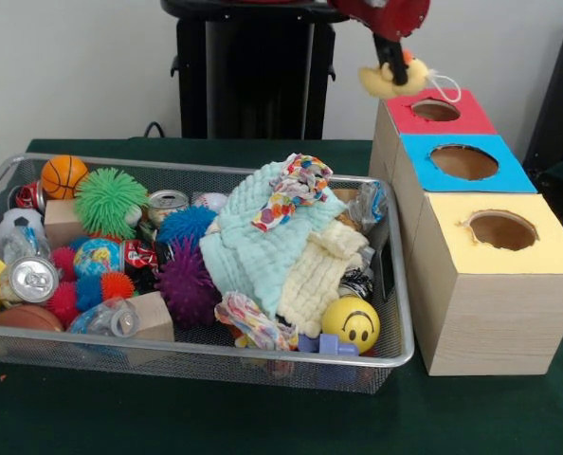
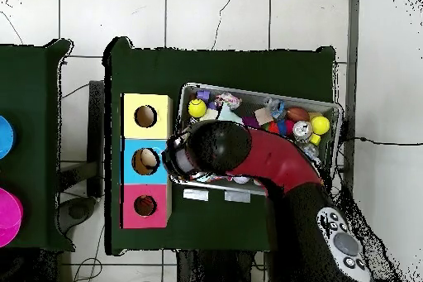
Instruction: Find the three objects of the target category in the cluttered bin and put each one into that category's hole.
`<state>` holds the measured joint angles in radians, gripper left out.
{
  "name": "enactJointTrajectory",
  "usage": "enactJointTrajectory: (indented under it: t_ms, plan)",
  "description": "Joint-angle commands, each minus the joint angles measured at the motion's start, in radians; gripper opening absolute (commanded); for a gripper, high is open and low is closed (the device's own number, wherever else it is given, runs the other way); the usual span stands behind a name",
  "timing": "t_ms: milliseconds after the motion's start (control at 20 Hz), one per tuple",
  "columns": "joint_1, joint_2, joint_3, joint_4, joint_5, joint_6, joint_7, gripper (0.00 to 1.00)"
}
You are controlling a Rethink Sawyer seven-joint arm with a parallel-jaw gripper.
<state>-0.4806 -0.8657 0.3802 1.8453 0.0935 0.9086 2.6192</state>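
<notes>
My gripper (image 1: 391, 64) hangs from the top edge and is shut on a small yellow plush toy (image 1: 395, 80) with an orange patch and a white string loop. It holds the toy in the air just left of and above the red-topped hole (image 1: 436, 110) of the far box. In the overhead view the arm covers the bin's middle, the gripper (image 2: 175, 160) is by the boxes, and a tan shape (image 2: 149, 160) shows over the blue-topped hole. The silver wire-mesh bin (image 1: 196, 352) lies left of the boxes. No other plush animal shows in it.
The blue-topped hole (image 1: 463, 161) and the yellow-topped hole (image 1: 501, 229) are nearer the camera than the red one. The bin holds spiky balls (image 1: 110, 200), cans (image 1: 31, 280), a mint cloth (image 1: 253, 248), patterned knots (image 1: 296, 190), a smiley ball (image 1: 351, 323) and a basketball (image 1: 63, 175).
</notes>
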Motion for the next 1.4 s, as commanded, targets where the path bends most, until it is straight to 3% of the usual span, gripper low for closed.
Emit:
enactJointTrajectory:
  t_ms: [50,300,700,1100,1400]
  plan:
    - [0.048,0.034,-0.021,0.151,0.038,-0.101,0.098,0.0]
    - [0.134,0.055,-0.066,0.185,0.053,-0.165,0.189,0.0]
    - [0.257,0.153,-0.133,0.189,0.072,-0.277,0.24,0.0]
    - [0.366,0.229,-0.219,0.162,0.092,-0.3,0.255,0.0]
    - [0.44,0.243,-0.291,0.168,0.112,-0.296,0.261,0.0]
